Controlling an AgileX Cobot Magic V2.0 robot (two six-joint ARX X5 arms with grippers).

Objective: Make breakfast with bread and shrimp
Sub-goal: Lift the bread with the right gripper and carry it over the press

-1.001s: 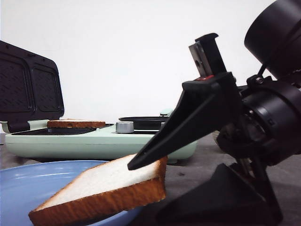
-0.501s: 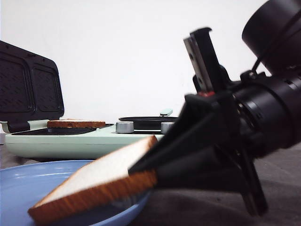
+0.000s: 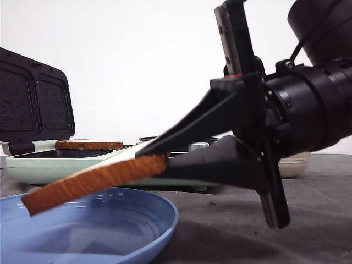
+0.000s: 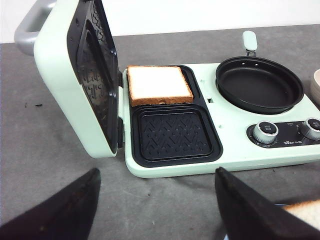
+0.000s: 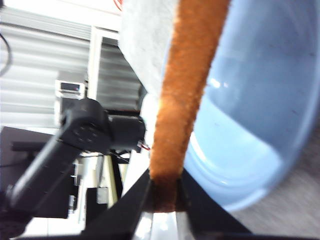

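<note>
My right gripper [image 3: 149, 156] is shut on one corner of a bread slice [image 3: 93, 179], which hangs nearly level just above the blue plate [image 3: 137, 231]. In the right wrist view the crust edge of this bread [image 5: 186, 85] runs out from the gripper [image 5: 165, 192] over the plate [image 5: 260, 100]. A second bread slice [image 4: 159, 85] lies in the far tray of the open sandwich maker [image 4: 235, 157], also seen as a thin slice [image 3: 88, 144] from the front. My left gripper [image 4: 157, 171] is open and holds nothing, near the maker's front edge. The shrimp are out of view.
The maker's lid [image 4: 75, 75] stands open on its left side. Its near tray [image 4: 172, 132] is bare. A black pan [image 4: 259, 82] and two knobs [image 4: 264, 131] occupy its right part. A beige bowl [image 3: 297, 162] stands behind my right arm.
My right gripper has risen with the bread slice. The slice, which leaned on the blue plate, now hangs nearly level above it.
</note>
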